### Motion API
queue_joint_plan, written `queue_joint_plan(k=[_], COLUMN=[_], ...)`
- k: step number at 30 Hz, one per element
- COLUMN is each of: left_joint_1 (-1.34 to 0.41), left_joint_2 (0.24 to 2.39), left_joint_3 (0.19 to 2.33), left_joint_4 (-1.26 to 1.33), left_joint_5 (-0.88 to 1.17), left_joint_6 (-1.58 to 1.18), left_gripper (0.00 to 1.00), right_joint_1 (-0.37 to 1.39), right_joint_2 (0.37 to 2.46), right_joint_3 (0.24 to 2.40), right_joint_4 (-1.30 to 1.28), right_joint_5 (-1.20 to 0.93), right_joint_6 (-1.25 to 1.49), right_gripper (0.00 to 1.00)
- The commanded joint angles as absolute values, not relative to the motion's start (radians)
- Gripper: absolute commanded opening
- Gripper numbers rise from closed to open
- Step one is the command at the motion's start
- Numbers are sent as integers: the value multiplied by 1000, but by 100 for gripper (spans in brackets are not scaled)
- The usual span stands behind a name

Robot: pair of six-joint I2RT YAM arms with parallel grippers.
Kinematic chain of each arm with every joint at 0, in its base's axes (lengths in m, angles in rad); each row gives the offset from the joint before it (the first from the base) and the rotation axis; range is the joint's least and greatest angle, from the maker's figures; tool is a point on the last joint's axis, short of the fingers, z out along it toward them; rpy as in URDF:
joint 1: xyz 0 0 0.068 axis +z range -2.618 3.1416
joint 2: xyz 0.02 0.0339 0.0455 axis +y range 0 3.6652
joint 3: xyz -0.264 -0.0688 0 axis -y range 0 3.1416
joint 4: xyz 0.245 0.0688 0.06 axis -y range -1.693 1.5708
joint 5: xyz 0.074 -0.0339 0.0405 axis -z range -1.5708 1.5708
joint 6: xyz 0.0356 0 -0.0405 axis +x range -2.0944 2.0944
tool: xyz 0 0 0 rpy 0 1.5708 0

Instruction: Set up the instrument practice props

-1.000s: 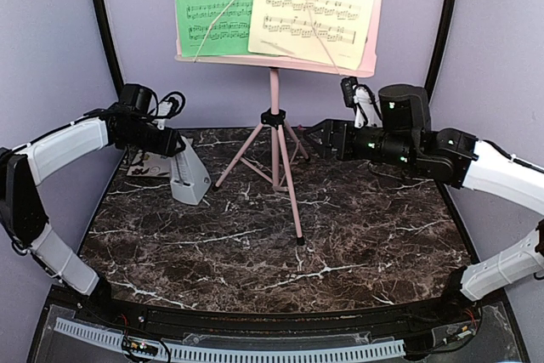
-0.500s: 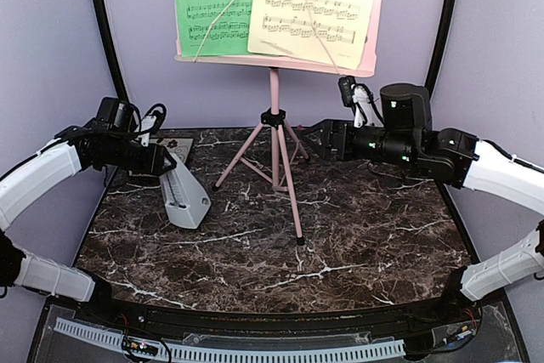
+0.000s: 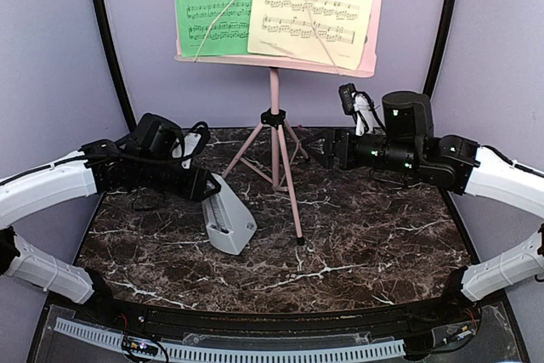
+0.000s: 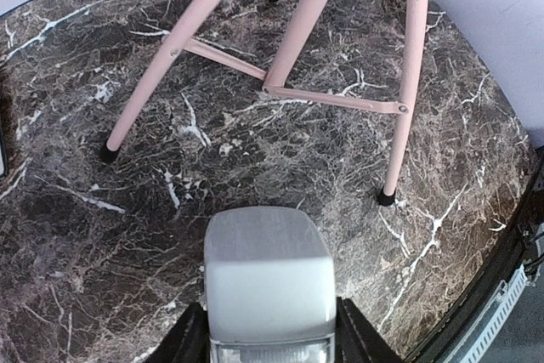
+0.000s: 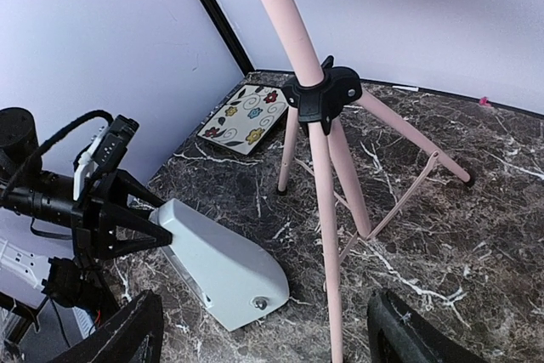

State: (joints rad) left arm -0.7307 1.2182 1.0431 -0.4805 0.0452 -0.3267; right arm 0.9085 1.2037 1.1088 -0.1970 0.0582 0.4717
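table: the dark marble table (image 3: 365, 227) carries the whole set.
music stand: the pink music stand (image 3: 274, 95) is upright at far centre, its tripod legs spread so it holds itself.
pages: the green page (image 3: 212, 2) on the left and the pale-yellow page (image 3: 314, 2) on the right lean on its desk, propped by the lip; you can treat them as placed.
metronome: the grey-white metronome (image 3: 228, 218) sits just left of the stand's near leg. It is tilted toward your left arm because it is held by its narrow end. You cannot tell whether its base touches the marble.
left gripper: your left gripper (image 3: 208, 189) is closed partway, clamping the metronome's narrow top from both sides.
right gripper: your right gripper (image 3: 319, 144) is spread wide and empty, just right of the stand's hub. It is not touching the stand.
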Motion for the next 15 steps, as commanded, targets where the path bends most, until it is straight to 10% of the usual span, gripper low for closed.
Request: queue_joint_plan(k=[1,7,15], left_joint_1=[-808,-883,-902], left_joint_2=[1264,1335,1346], left_joint_3=[1107,1144,1157], left_joint_4=[-385,-387,-352], left_joint_5=[-136,-210,-114], left_joint_6=[-440,-550,-520], left_gripper=[20,26,86], right_joint_1=[904,904,904], right_joint_2=[1169,1150,1112], right_joint_3=[1088,1064,1041], right_joint_4=[-158,-161,-175], right_joint_5=[48,49,61], right_joint_6=[460,462,457], right_gripper=[83,83,84])
